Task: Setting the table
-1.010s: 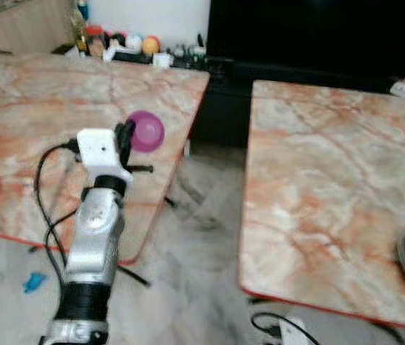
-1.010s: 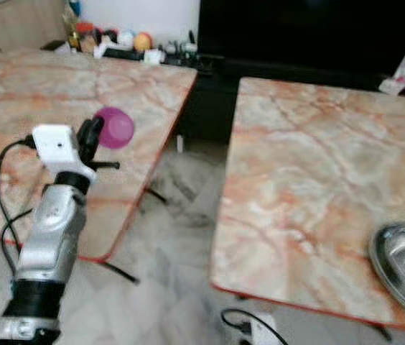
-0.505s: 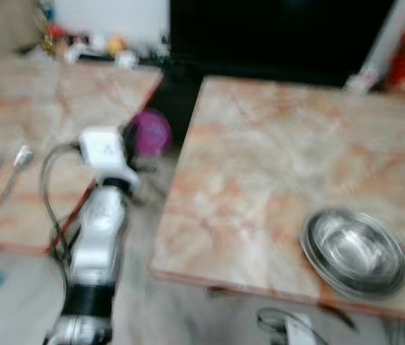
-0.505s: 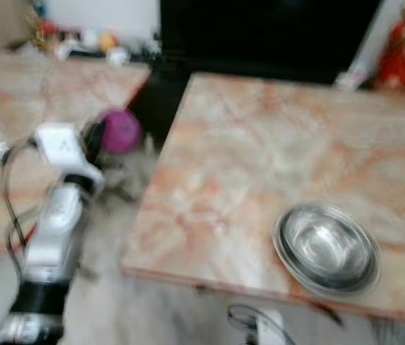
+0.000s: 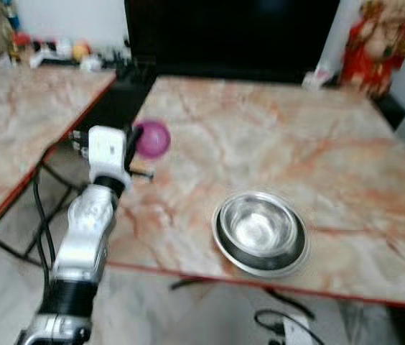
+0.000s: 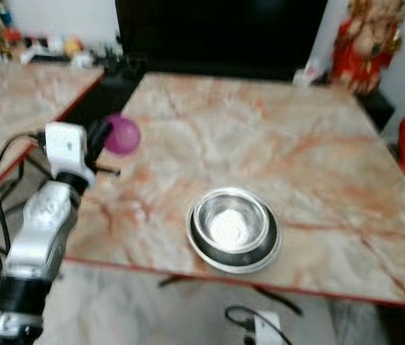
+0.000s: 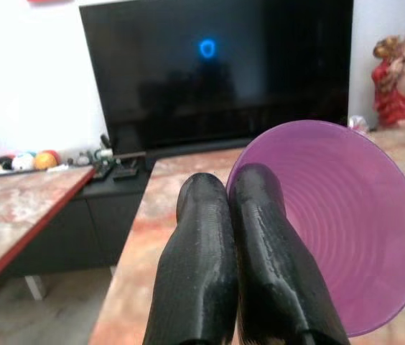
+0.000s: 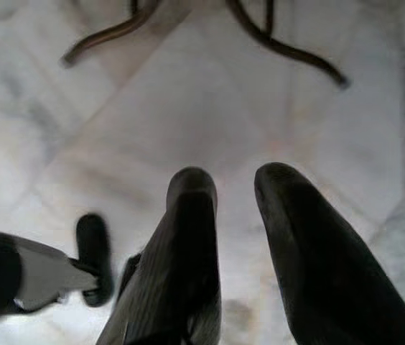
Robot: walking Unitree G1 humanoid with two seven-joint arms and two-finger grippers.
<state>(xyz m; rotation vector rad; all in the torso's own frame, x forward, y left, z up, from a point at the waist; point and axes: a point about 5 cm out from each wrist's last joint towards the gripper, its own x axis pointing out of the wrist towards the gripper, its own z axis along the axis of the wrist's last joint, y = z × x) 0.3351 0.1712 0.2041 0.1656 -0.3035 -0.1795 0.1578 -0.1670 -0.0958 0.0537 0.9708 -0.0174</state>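
Camera has swung right since a second ago: the first marble table slid off to the left edge, and the second marble table [image 5: 317, 144] with the steel bowls [image 5: 261, 231] now sits mid-view; that's the robot turning, not things moving. The left gripper [image 5: 132, 140] is still raised with the purple cup [image 5: 151, 139], which now hangs over the near-left corner of the second table instead of over the first. In the left wrist view the fingers [image 7: 210, 251] are pinched together on the cup's rim, mouth facing the camera. Likely mid-carry: cup is over the target table but not set down yet. The right gripper [image 8: 235, 237] hangs idle over the floor, fingers a little apart, holding nothing. Head views are motion-blurred; bowls look like two nested, can't be sure. Can't tell how high the cup is above the tabletop. Red figurine [image 5: 370, 43] at the far corner is cropped.
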